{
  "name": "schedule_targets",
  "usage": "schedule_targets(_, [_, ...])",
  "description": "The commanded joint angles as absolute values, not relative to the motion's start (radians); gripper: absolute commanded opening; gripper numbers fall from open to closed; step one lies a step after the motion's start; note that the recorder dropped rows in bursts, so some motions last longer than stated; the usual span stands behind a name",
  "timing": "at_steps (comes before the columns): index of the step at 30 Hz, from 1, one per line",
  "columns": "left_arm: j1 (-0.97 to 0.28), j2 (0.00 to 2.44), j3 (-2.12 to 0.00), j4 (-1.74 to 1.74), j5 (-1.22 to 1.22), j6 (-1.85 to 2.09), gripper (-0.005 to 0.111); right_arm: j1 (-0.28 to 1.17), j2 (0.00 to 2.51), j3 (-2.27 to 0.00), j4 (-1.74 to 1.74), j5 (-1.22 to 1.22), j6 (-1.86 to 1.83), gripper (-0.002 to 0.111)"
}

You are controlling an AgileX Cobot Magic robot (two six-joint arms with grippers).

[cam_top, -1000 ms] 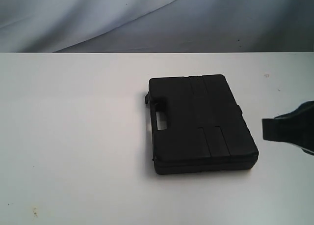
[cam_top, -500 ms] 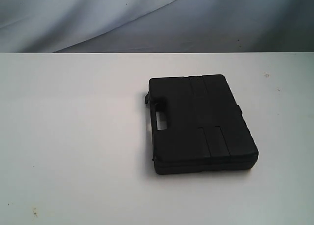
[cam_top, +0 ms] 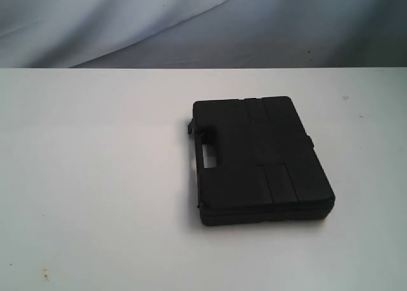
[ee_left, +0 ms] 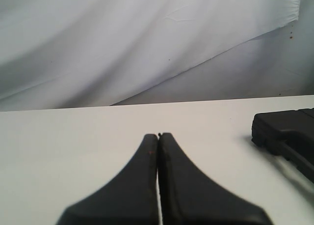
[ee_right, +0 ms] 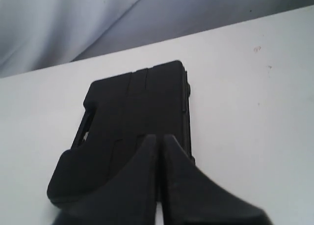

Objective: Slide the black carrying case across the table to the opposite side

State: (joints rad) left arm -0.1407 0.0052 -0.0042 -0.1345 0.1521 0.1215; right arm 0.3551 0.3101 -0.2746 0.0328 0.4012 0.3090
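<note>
The black carrying case (cam_top: 261, 159) lies flat on the white table (cam_top: 95, 176), right of centre, its handle facing left. Neither gripper shows in the exterior view. In the left wrist view my left gripper (ee_left: 158, 135) is shut and empty over bare tabletop, with a corner of the case (ee_left: 287, 134) off to one side. In the right wrist view my right gripper (ee_right: 158, 137) is shut with nothing in it, held in front of the case (ee_right: 132, 112), not touching the lid.
A grey-white cloth backdrop (cam_top: 191, 24) hangs behind the table's far edge. Small specks mark the table near the front left (cam_top: 44, 275) and far right (cam_top: 345, 98).
The right gripper, visible at the right edge of the exterior view one second ago, has left that view. The case has not moved.
</note>
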Motion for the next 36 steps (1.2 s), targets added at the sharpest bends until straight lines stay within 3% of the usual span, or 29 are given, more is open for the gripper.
schedule_targets(1, [-0.139, 0.000, 0.000, -0.135, 0.147, 0.112, 0.000, 0.301, 0.238, -0.215, 0.046, 0.309, 0.279, 0.000])
schedule_targets(24, [-0.139, 0.000, 0.000, -0.135, 0.147, 0.112, 0.000, 0.219, 0.147, 0.000, 0.138, 0.026, -0.037, 0.000])
schedule_targets(36, [-0.139, 0.000, 0.000, -0.135, 0.147, 0.112, 0.000, 0.219, 0.000, 0.000, 0.079, 0.092, -0.133, 0.000])
